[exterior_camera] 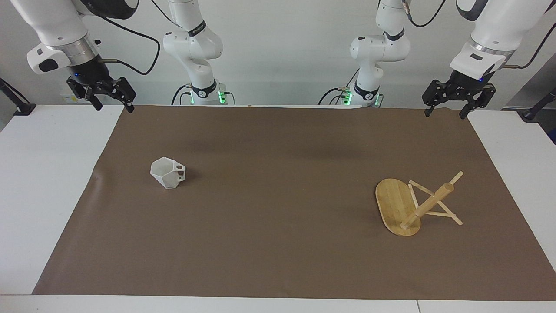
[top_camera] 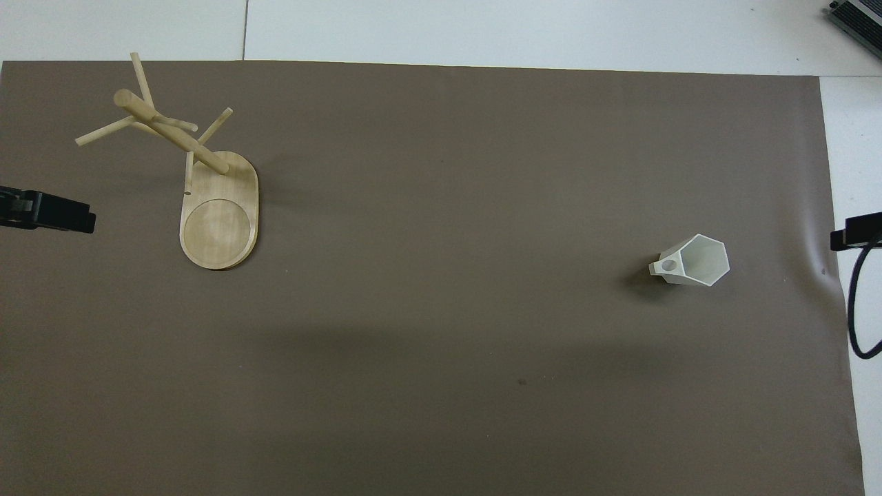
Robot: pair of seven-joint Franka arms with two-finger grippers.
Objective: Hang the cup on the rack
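The cup (exterior_camera: pixel 168 172) stands upright on the brown mat (exterior_camera: pixel 278 200) that covers the bench (exterior_camera: pixel 47 182), toward the right arm's end, its open mouth up and its blocky pierced handle turned toward the middle of the mat. The rack (exterior_camera: pixel 397 206) stands well apart from it, toward the left arm's end, a little farther from the robots than the cup; its oval base lies flat on the mat, the thick post rises from one end of the base, and thin pegs stick out near the post's top. Nothing hangs on the pegs. The left gripper (exterior_camera: pixel 447 112) hangs in the air over the mat's edge at its own end, fingers spread apart and empty. The right gripper (exterior_camera: pixel 114 105) hangs likewise over the mat's corner at its end, fingers apart, holding nothing. Both arms wait.
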